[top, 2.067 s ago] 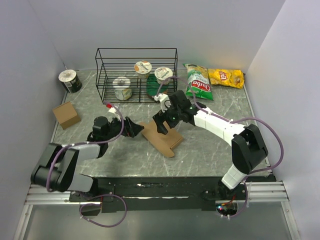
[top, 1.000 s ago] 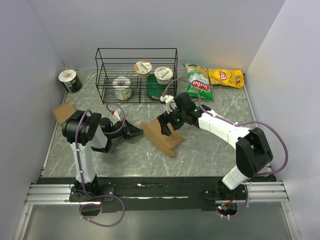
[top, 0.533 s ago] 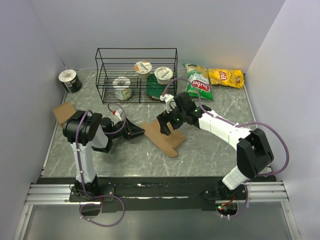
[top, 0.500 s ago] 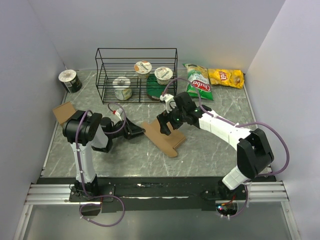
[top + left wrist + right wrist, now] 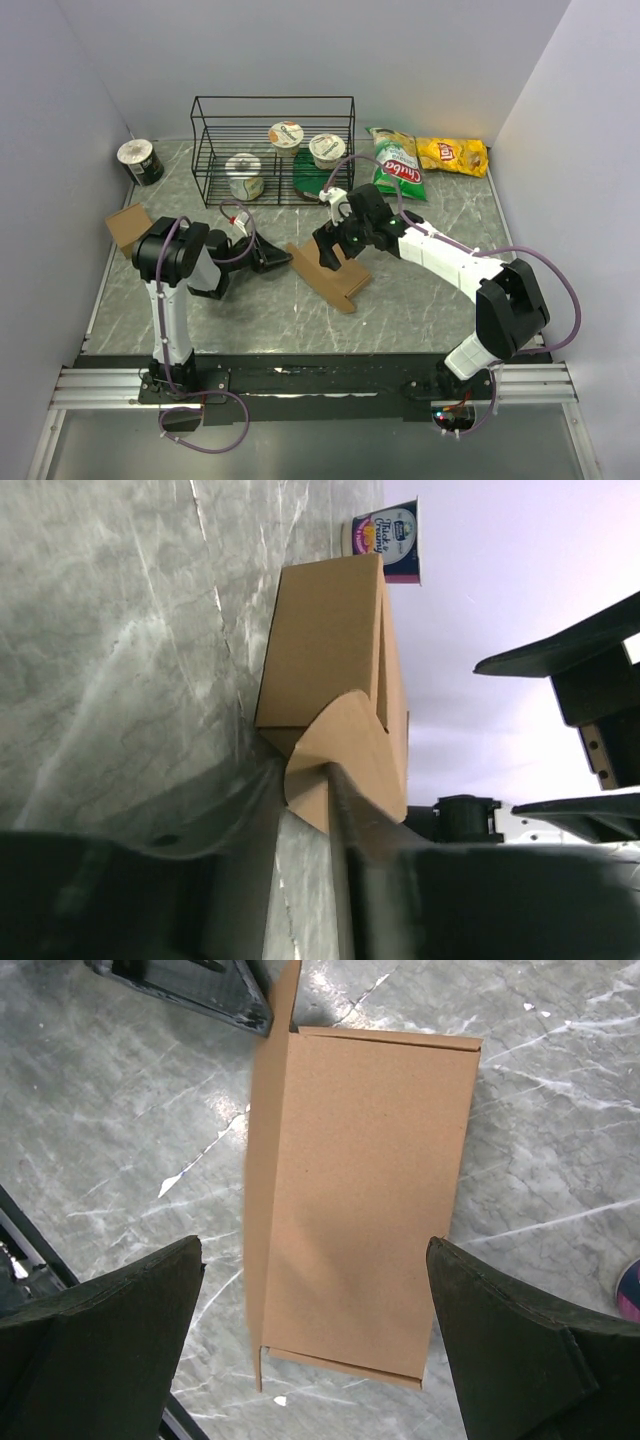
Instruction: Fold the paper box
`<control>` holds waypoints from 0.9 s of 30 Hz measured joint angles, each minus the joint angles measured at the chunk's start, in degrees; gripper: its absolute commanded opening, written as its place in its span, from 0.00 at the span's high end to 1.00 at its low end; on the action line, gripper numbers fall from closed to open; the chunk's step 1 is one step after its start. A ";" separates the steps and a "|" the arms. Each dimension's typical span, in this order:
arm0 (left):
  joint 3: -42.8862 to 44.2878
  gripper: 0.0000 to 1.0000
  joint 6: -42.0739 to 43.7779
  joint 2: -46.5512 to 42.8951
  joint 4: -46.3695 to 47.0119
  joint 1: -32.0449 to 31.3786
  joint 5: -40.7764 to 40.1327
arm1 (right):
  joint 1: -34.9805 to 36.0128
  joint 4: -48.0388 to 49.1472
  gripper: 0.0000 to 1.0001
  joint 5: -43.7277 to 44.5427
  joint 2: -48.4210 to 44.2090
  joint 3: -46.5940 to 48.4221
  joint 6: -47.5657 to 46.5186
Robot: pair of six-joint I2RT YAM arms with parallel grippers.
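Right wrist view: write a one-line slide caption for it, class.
Plain brown cardboard paper box lying on the grey marbled table, framed by the wide-open right gripper above it.

The tabletop (image 5: 420,300) is a grey marbled slab. The paper box (image 5: 325,275) lies near its centre. A wire rack (image 5: 272,98) stands at the far edge. To its right lie a green bag (image 5: 397,165) and a yellow bag (image 5: 452,155), touching. A cup (image 5: 139,162) stands in the far left corner, and a small box (image 5: 128,225) sits near the left edge.
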 measured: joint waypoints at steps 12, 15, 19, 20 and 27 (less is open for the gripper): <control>-0.31 0.99 -0.09 -2.12 0.04 -0.83 -0.09 | 9.27 -0.07 0.00 11.91 0.07 0.02 0.20; -1.16 0.99 -0.07 -3.87 -0.02 -1.05 -0.63 | 13.09 0.07 0.00 17.31 0.26 0.02 1.27; -1.88 0.99 -0.28 -5.44 0.00 -1.14 -1.62 | 18.21 0.50 0.00 26.05 1.49 0.13 2.95; -2.14 0.99 -0.35 -5.81 0.02 -1.14 -1.92 | 19.39 0.48 0.00 28.20 2.10 0.28 3.23; -3.85 0.99 -1.07 -9.16 -0.28 -1.42 -3.26 | 25.18 0.42 0.00 39.95 7.34 1.22 3.98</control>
